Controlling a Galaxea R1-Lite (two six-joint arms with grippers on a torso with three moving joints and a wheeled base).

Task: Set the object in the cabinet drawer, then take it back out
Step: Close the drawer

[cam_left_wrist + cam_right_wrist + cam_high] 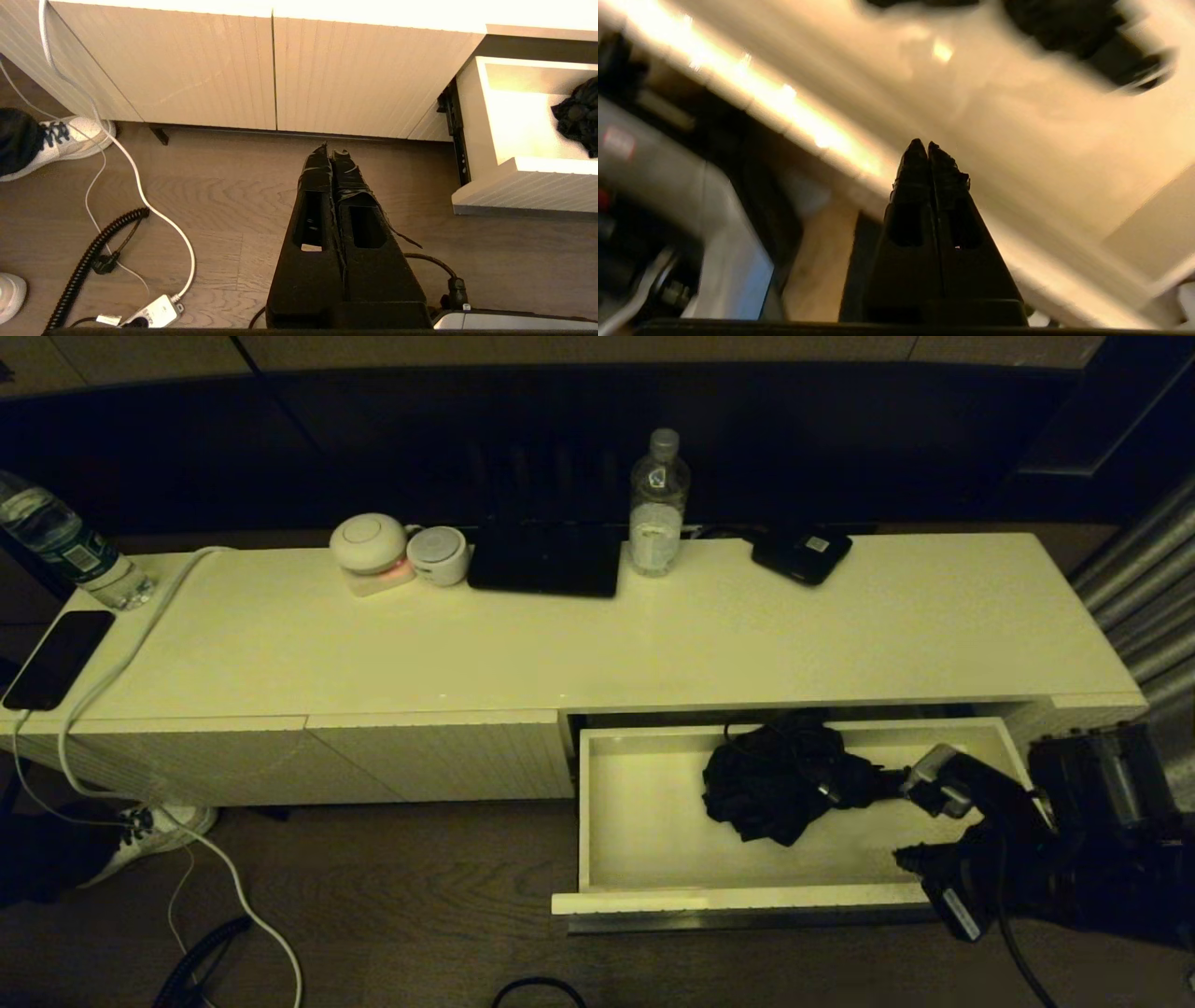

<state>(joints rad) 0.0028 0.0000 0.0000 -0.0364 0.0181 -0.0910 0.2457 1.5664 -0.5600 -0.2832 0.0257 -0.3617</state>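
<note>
**Left gripper idle above the floor beside the open drawer**

The left gripper (pixel 332 154) hangs over the wooden floor (pixel 224 196), its two black fingers pressed together with no gap and nothing between them. Ahead of it stand two closed ribbed white front panels (pixel 271 70). Off to one side the cabinet drawer (pixel 523 191) is pulled out, its ribbed front facing the floor side and its plain white inside lit brightly. A crumpled black object (pixel 579 119) lies inside, only partly in view. On the floor lie a white cable (pixel 140 186), a coiled black cord (pixel 93 256) and a white sneaker (pixel 65 140).
</note>
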